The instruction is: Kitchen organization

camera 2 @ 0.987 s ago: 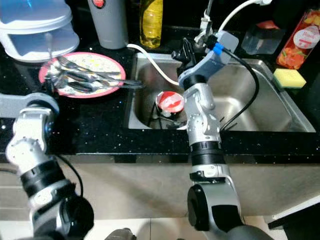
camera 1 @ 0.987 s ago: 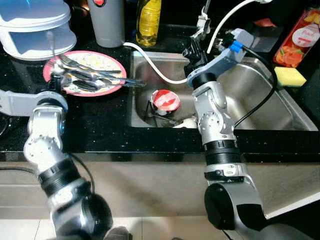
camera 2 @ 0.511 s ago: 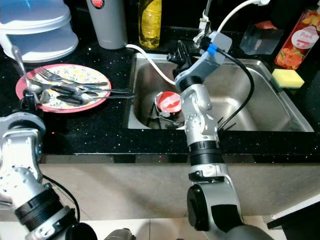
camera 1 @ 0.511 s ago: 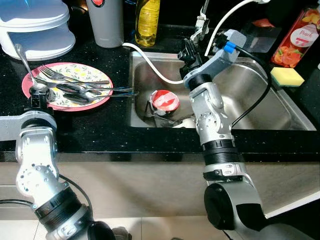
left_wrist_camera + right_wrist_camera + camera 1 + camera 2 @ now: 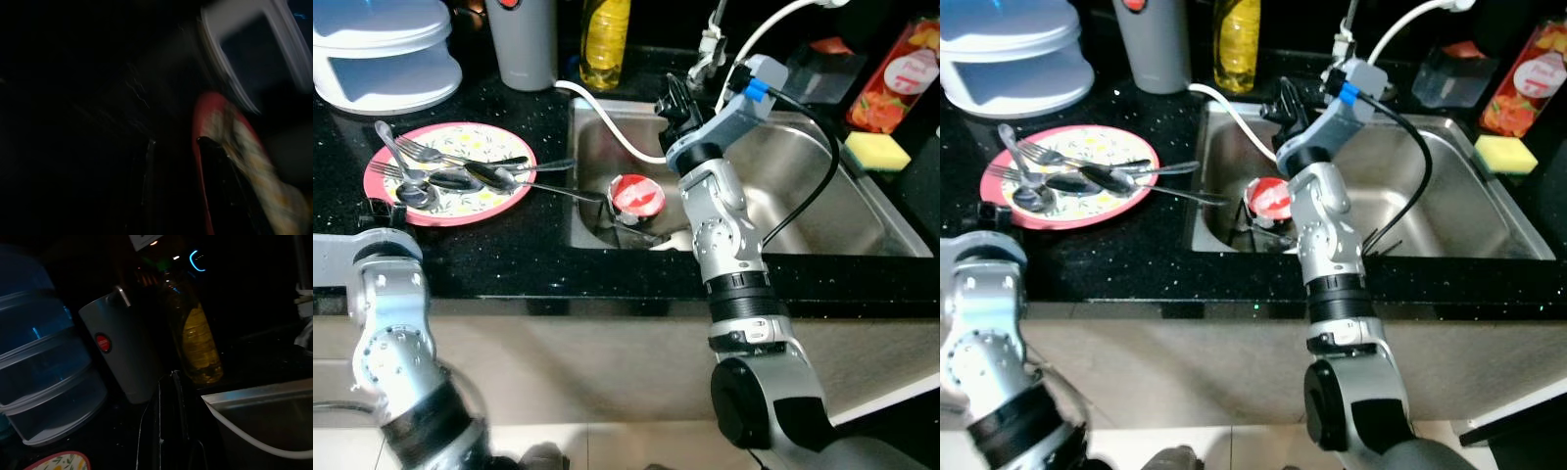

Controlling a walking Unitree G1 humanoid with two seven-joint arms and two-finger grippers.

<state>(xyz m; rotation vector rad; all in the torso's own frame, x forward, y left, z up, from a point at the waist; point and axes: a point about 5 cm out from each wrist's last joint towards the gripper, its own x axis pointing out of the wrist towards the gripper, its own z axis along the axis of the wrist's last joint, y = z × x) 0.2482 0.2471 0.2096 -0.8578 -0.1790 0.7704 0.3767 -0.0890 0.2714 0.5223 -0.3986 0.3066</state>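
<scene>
With the right gripper (image 5: 1285, 98) above the sink (image 5: 1449, 211) rim, fingers seemingly closed and empty, hold it nearly still.

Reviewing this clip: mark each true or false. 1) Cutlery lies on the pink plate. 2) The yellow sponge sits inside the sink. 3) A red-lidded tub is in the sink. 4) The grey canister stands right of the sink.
1) True: forks and spoons lie on the pink floral plate.
2) False: the yellow sponge rests on the black counter, right of the steel sink.
3) True: the red-lidded tub sits there.
4) False: the grey cylindrical canister stands behind the plate, left of the sink.
</scene>
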